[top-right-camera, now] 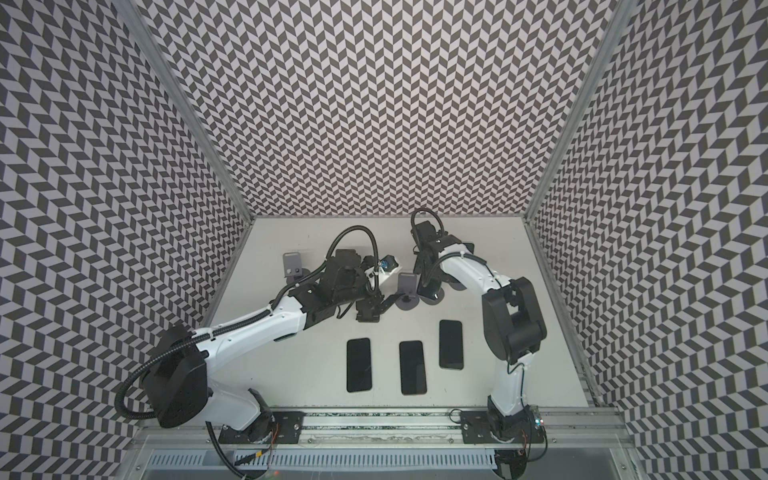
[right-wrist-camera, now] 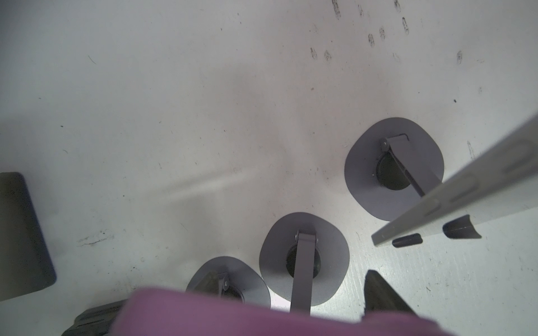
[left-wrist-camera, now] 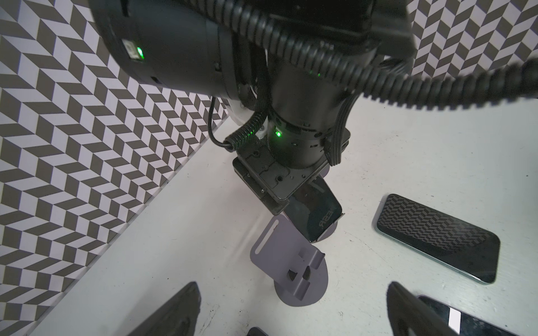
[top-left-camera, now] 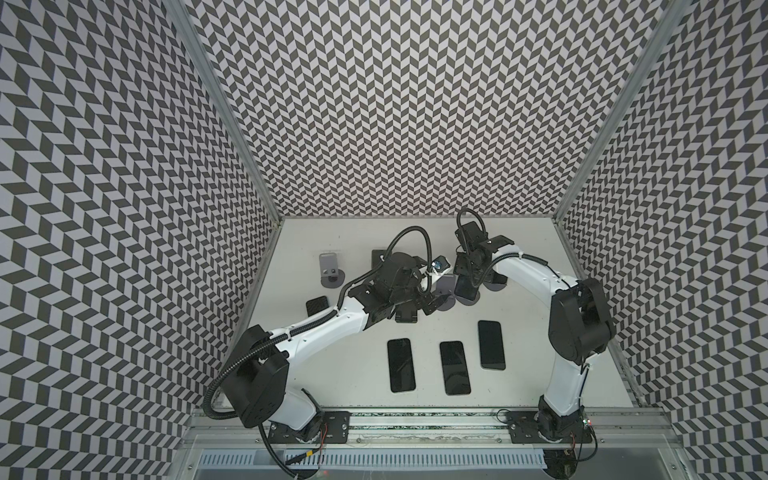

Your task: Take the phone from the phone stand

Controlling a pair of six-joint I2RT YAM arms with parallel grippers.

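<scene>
The phone (left-wrist-camera: 314,215) stands dark and glossy in a grey phone stand (left-wrist-camera: 329,232) at mid table. My right gripper (top-left-camera: 463,282) comes down from above and is open at the phone's top edge. In the right wrist view the phone (right-wrist-camera: 262,317) is a blurred purple slab between the fingers (right-wrist-camera: 381,293). My left gripper (left-wrist-camera: 291,317) is open and holds nothing. It hovers just in front of an empty grey stand (left-wrist-camera: 291,267) beside the phone's stand. In both top views the left gripper (top-right-camera: 374,309) sits left of the right gripper (top-right-camera: 426,286).
Three black phones (top-left-camera: 401,365) (top-left-camera: 455,368) (top-left-camera: 491,345) lie flat at the front. Another phone (top-left-camera: 318,306) lies at the left. An empty stand (top-left-camera: 330,270) is at back left. Behind the right arm a stand (right-wrist-camera: 394,168) carries a silver-edged phone (right-wrist-camera: 454,197). Patterned walls enclose the table.
</scene>
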